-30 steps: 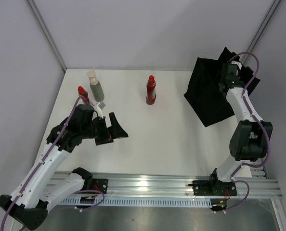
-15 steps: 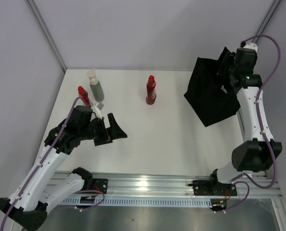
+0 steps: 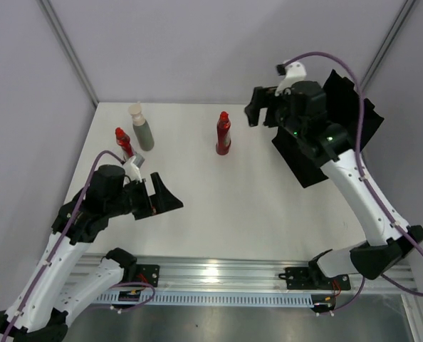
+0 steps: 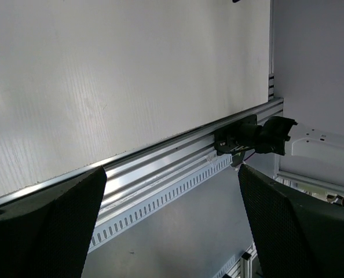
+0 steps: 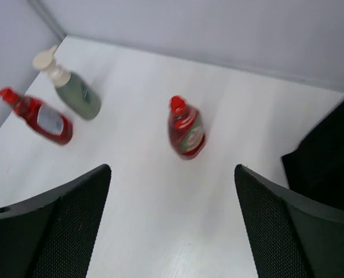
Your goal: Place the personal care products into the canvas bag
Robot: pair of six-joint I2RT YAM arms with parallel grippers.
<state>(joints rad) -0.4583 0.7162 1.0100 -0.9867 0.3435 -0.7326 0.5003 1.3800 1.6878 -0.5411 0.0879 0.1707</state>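
Note:
Three personal care products stand on the white table. An all-red bottle [image 3: 223, 134] [image 5: 186, 130] stands at the back middle. A grey-green bottle with a cream cap [image 3: 141, 130] [image 5: 76, 92] and a smaller red-capped bottle [image 3: 123, 142] [image 5: 41, 119] stand at the back left. The black canvas bag [image 3: 318, 153] [image 5: 328, 156] sits at the back right. My right gripper [image 3: 258, 112] [image 5: 172, 226] hangs open and empty in the air between the bag and the all-red bottle. My left gripper [image 3: 166, 197] [image 4: 172, 226] is open and empty, low at the left, pointing toward the near rail.
The aluminium rail [image 3: 218, 274] [image 4: 160, 168] runs along the table's near edge, with the right arm's base [image 4: 253, 136] bolted on it. Grey walls close in the table [image 3: 218, 199] at the back and sides.
My right arm has swung left from above the bag to near the all-red bottle, and its jaws have opened. The left arm has shifted slightly toward the near left.

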